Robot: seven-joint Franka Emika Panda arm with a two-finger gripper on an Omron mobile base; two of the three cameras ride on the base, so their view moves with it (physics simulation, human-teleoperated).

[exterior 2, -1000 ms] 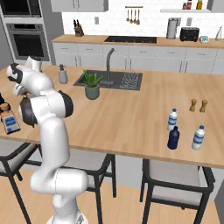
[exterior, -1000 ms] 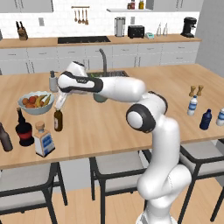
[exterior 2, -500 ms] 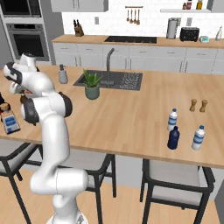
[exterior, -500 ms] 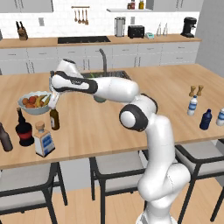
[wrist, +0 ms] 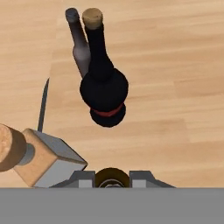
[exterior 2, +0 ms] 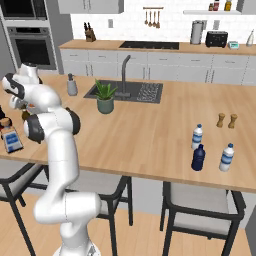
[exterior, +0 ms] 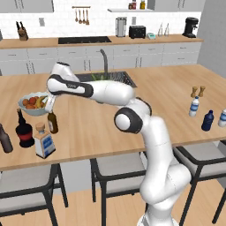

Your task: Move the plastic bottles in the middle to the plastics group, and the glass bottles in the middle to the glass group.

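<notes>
Between the 2 fingers of the gripper (wrist: 112,175), the brown beer bottle (exterior: 52,122) sits pinched.

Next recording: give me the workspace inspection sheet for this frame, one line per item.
Surface: wooden island counter, with a sink set in its far side.
Job's things: slim brown bottle upright, its top in the gripper; square clear bottle beside it; round-bellied black bottle and plain dark-brown bottle at the left end; dark-blue bottle between two white bottles at the right end.
Clutter: fruit bowl, two shakers, potted plant, soap dispenser.
Grippers: gripper shut on the slim brown bottle.
Cables: nothing seen.
Surroundings: stools in front; back counter with toaster and knife block.
</notes>
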